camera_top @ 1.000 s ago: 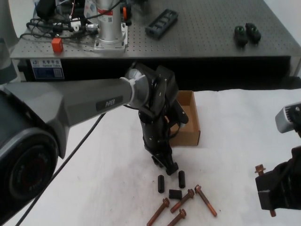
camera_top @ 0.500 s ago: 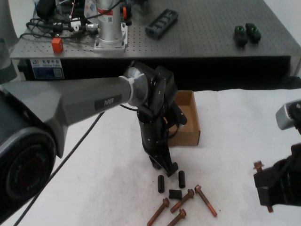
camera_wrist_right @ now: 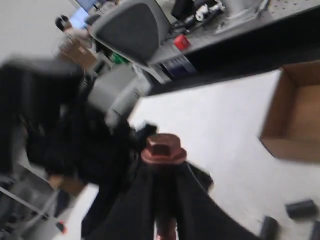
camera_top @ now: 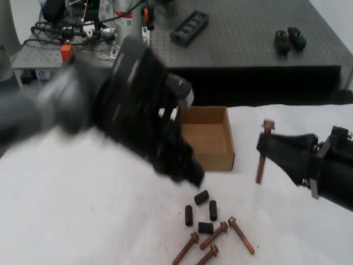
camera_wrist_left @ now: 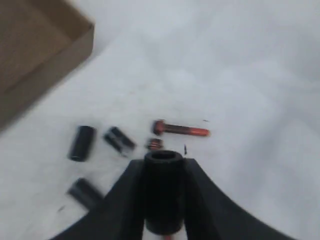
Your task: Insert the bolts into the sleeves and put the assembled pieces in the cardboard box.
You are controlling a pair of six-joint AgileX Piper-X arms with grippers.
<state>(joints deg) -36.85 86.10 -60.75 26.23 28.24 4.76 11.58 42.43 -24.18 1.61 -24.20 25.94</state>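
Note:
My left gripper (camera_wrist_left: 163, 167) is shut on a black sleeve (camera_wrist_left: 162, 197), held end-up above the white cloth. In the high view it hangs, blurred (camera_top: 190, 171), just in front of the cardboard box (camera_top: 212, 162). Several loose sleeves (camera_top: 188, 215) and copper bolts (camera_top: 241, 235) lie on the cloth below it. My right gripper (camera_top: 263, 148) is shut on a copper bolt (camera_top: 260, 160), held upright with its head up, right of the box. The bolt head (camera_wrist_right: 162, 148) sticks out above the fingers (camera_wrist_right: 187, 190) in the right wrist view.
A perforated metal bench (camera_top: 248, 38) runs along the back with a black tray (camera_top: 189, 26), two black parts (camera_top: 289, 40), cables and a metal post (camera_top: 129, 33). The white cloth (camera_top: 83, 221) covers the work area. A grey chair back (camera_wrist_right: 130, 27) stands beyond the cloth.
The left arm has lifted and swung away from the sleeve pile, now blurred. The right gripper has carried its bolt up and leftward, from the right edge to beside the box.

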